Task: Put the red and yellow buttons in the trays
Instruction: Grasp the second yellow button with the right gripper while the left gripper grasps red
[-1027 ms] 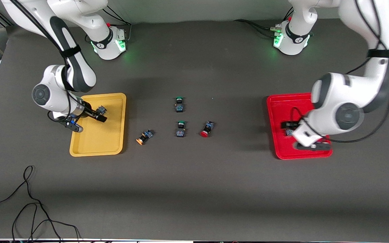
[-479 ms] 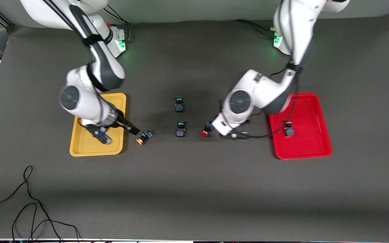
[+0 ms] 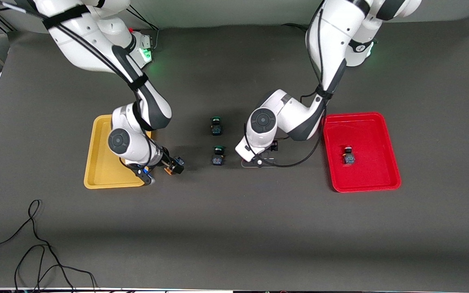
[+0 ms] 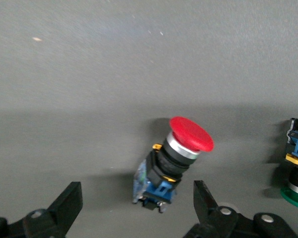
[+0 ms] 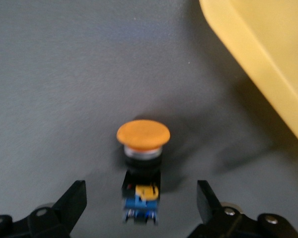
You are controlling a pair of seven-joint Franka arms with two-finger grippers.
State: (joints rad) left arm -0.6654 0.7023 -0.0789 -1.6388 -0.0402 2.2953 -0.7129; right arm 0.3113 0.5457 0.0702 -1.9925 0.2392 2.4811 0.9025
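The yellow-capped button (image 5: 141,168) lies on its side on the dark mat, just beside the yellow tray (image 3: 96,162), framed by the spread fingers of my right gripper (image 5: 139,210). The red-capped button (image 4: 174,163) lies tilted on the mat between the green pair and the red tray (image 3: 377,179); my left gripper (image 4: 136,210) sits low over it, fingers also open, one on each side, not yet touching. Another button (image 3: 349,156) already rests inside the red tray.

To do this well, I judge I should settle each pair of fingers onto the dark body rather than the rounded cap, which could slip, and turn my left wrist to match that button's slant before closing. I must leave alone the two green-capped buttons (image 3: 217,140) between my arms; one shows at the edge of my left wrist view.

The mat (image 3: 234,228) is flat, dark grey. A loose black cable (image 3: 35,244) curls at the right arm's end, nearest the front camera.
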